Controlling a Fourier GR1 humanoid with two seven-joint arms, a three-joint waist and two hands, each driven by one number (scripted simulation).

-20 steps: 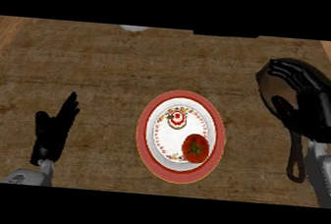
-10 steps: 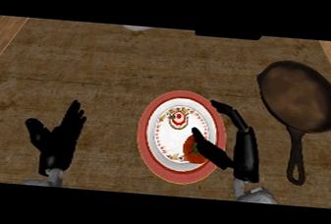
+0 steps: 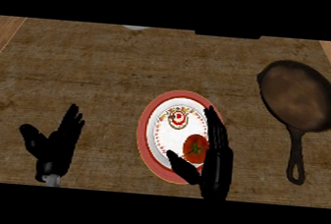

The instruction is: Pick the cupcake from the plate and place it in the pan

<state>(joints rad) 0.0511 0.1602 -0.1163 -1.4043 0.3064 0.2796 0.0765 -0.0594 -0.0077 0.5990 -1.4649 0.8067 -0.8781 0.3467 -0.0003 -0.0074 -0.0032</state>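
The right hand (image 3: 219, 166) is seen over the right side of a red-rimmed plate (image 3: 145, 132) on a dark wooden counter (image 3: 91, 78), and part of the plate's rim and lower right edge is hidden beneath it. Both forearms are cut off at the lower edge of the view, so little more than the black hands is shown. Two things at the far edge of the counter are cropped as well: a pale rounded shape (image 3: 135, 28) and a dark flat one (image 3: 227, 35), neither of which can be identified.

A small red-and-white motif (image 3: 177, 118) is seen on the plate's white centre (whether it is a printed pattern or a separate item cannot be made out).

The right hand is held open: its fingers (image 3: 216, 130) are stretched straight up along the right side of the tomato (image 3: 195, 147), while the thumb (image 3: 181, 165) is spread out to the left just below it. The tomato – red, with a darker mark on top – is framed between thumb and fingers and sits on the plate, in its lower right part. Nothing is gripped, and whether the tomato is actually touched by the fingers cannot be told.

The left hand (image 3: 55, 144) is shown at the lower left, open with fingers up, well apart from the plate.

The pan (image 3: 300, 97) – dark, its handle (image 3: 295, 163) pointed toward the near edge – is seen lying to the right of the plate, apart from it
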